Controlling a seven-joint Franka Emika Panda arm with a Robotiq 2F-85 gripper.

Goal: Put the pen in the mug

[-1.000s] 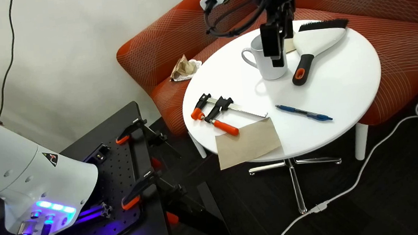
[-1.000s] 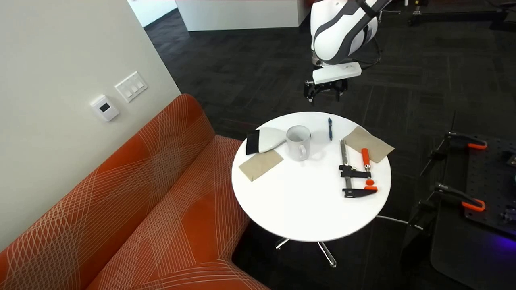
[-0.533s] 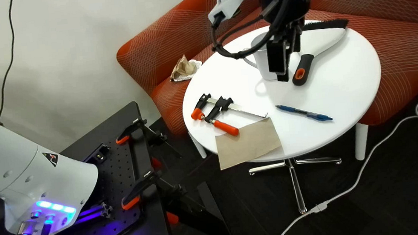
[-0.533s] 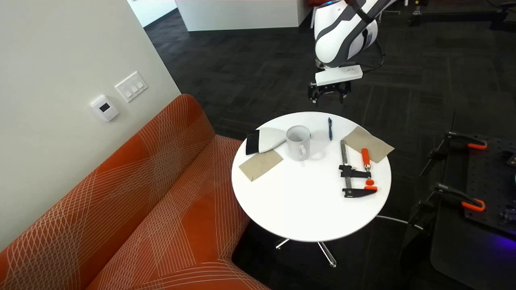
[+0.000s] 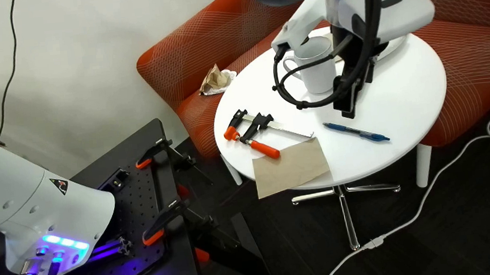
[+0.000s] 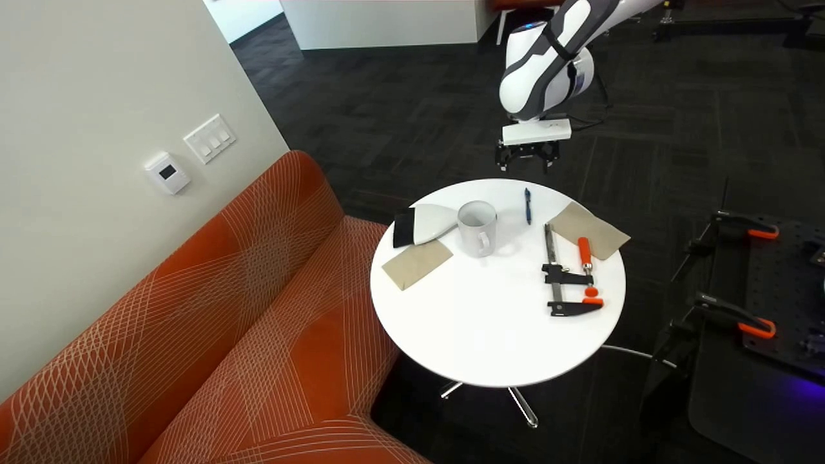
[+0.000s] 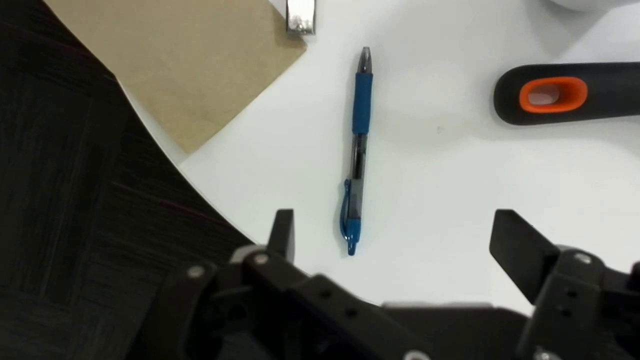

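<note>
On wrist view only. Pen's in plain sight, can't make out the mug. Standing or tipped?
Observer: The white mug stands upright, mouth up, in both exterior views.
Operator: And the metal tip at the top of my frame?
Observer: That's the end of a bar clamp lying on the round table.
Operator: Any more sheets besides the brown sheet at my frame's left?
Observer: Yes, a second brown sheet lies beside the mug.

An office lounge is suggested: in an exterior view, a sofa (image 6: pixel 258 303) is set lower left, switches (image 6: pixel 210 138) and a thermostat (image 6: pixel 167 173) are mounted upper left, and carpet (image 6: pixel 387 109) is laid upper centre.
</note>
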